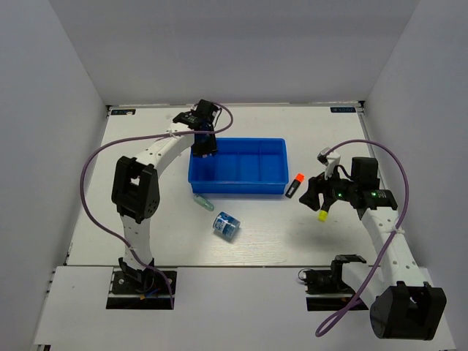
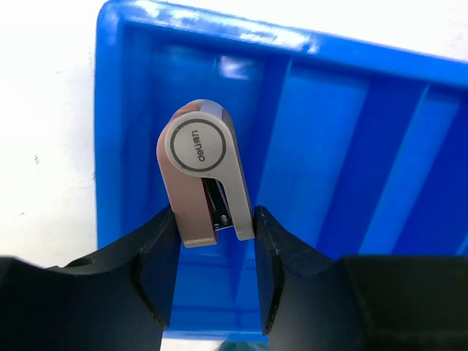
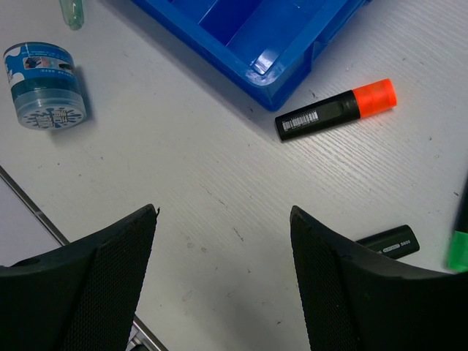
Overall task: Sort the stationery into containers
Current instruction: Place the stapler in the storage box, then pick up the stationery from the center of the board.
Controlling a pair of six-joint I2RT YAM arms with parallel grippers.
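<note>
From above: one divided blue tray (image 1: 238, 167), one blue-clear jar, one mint piece (image 1: 202, 202), one orange-capped highlighter (image 1: 295, 185), one yellow-capped highlighter (image 1: 322, 212), all beside the tray

Left wrist: the left gripper (image 2: 213, 227) pinches a pastel pink piece (image 2: 205, 179), badge lettering unreadable, over the tray's end compartment

Right wrist: the right gripper (image 3: 223, 241) is spread and empty; the orange-capped highlighter bears a barcode label (image 3: 300, 123)
</note>
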